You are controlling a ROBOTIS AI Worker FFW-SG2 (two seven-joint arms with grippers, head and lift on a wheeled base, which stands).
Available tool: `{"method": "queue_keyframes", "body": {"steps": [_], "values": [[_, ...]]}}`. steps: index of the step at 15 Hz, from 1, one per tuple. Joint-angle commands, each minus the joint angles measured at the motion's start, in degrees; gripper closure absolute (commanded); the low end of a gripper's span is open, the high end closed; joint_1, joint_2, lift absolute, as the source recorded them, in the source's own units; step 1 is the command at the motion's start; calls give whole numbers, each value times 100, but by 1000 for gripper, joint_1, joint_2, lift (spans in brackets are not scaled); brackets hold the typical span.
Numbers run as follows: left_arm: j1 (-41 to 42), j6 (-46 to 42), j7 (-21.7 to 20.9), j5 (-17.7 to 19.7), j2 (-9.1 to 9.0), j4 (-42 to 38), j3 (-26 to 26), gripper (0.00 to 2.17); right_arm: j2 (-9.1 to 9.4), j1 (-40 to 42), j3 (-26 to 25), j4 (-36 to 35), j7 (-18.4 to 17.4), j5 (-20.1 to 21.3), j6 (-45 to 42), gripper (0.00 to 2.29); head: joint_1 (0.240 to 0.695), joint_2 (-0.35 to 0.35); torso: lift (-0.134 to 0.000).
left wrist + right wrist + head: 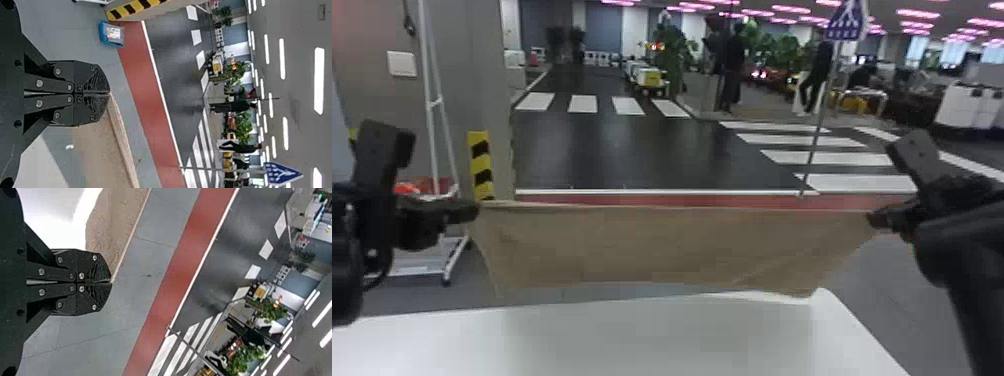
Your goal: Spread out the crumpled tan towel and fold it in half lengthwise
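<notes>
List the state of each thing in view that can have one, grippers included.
Towel: held up by its top corners, stretched wide, lower part hanging; whether it is doubled anywhere, cannot tell.
Left gripper: shut on one top corner.
Right gripper: shut on the other top corner.
Table: flat-topped, on the robot's side of the towel.
Blue bin: on the floor, something pale in it.
Crossing sign: upright on its pole.

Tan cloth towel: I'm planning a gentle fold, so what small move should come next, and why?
Probably lower the towel onto the white table: the left black end effector and right black end effector pinch its upper corners, and it hangs spread near the table's far edge.
</notes>
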Motion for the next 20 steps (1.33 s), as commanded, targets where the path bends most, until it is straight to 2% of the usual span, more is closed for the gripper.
{"method": "queue_keyframes", "body": {"steps": [1, 2, 3, 4, 5, 6, 7, 8, 9, 10, 12, 14, 17, 20], "values": [[1711, -449, -160, 95, 135, -1307, 243, 1791, 66, 1787, -418, -1565, 246, -255, 54, 1180, 393, -219, -125], [2564, -783, -230, 103, 127, -1922, 454, 1791, 181, 2648, -655, -2304, 334, -431, 72, 1180, 437, -222, -125], [3223, -923, -266, 139, 127, -2309, 542, 1791, 313, 3290, -971, -2743, 386, -826, -34, 1180, 479, -221, -125], [3627, -1029, -257, 156, 135, -2450, 586, 1791, 392, 3747, -1138, -2919, 439, -1037, -262, 1180, 532, -216, -125], [4120, -1486, -301, 306, 135, -2555, 797, 1791, 559, 4283, -1253, -3218, 483, -1072, -543, 1180, 628, -211, -125], [4638, -2136, -441, 446, 135, -2696, 1078, 1791, 726, 4890, -1305, -3640, 518, -1072, -702, 1180, 679, -211, -125], [5095, -2611, -547, 561, 127, -2784, 1263, 1791, 840, 5382, -1393, -3930, 545, -1178, -860, 1183, 695, -208, -125], [5570, -3050, -591, 648, 135, -2863, 1377, 1791, 972, 5830, -1578, -4079, 589, -1362, -1264, 1187, 695, -203, -125], [5930, -3437, -644, 745, 135, -2907, 1483, 1791, 1112, 6094, -1753, -4167, 676, -1512, -1580, 1298, 695, -195, -125], [6159, -3648, -705, 894, 135, -2933, 1658, 1791, 1191, 6252, -1841, -4308, 782, -1600, -1580, 1298, 695, -190, -125], [6519, -4017, -925, 1158, 135, -3012, 2027, 1791, 1262, 6542, -2096, -4483, 931, -1846, -1633, 1298, 695, -181, -125], [6695, -4017, -1013, 1237, 135, -3206, 2186, 1791, 1341, 6577, -2325, -4571, 958, -2057, -1704, 1298, 695, -173, -125], [6871, -3929, -1092, 1255, 91, -3548, 2186, 1791, 1402, 6498, -2421, -4677, 975, -2057, -1598, 1298, 695, -174, -125], [6835, -3806, -1162, 1176, 91, -3601, 2107, 1787, 1411, 6357, -2430, -4650, 1142, -1995, -1370, 1298, 695, -191, -125]]}}
